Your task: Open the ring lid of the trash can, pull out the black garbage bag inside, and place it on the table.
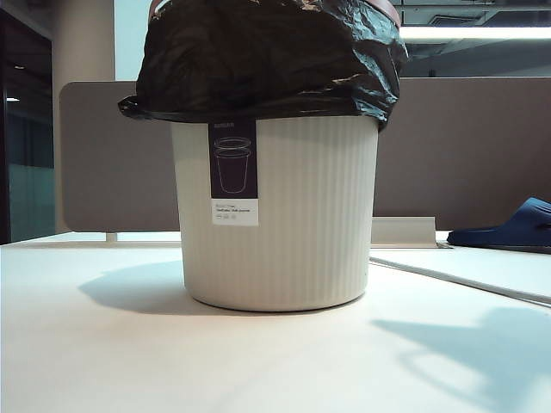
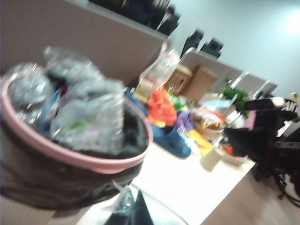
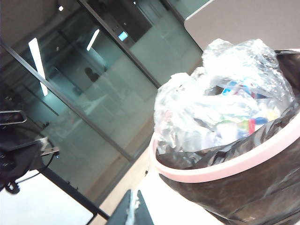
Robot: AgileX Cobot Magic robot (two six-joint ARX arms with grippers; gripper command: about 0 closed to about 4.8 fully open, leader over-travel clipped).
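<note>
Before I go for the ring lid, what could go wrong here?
1. The pink ring lid sits over the bag's folded-over edge; lifting it may drag the bag along.
2. Clear film is heaped above the rim and could snag or spill.
3. Both hands are shut: the left hand and right hand need opening first.

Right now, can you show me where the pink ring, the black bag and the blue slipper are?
ring lid [image 3: 220,171], right wrist view, on its pink front edge.
black garbage bag [image 1: 258,60], exterior view, on its folded-over skirt.
dark blue slipper [image 1: 516,225], exterior view, on its strap.
</note>
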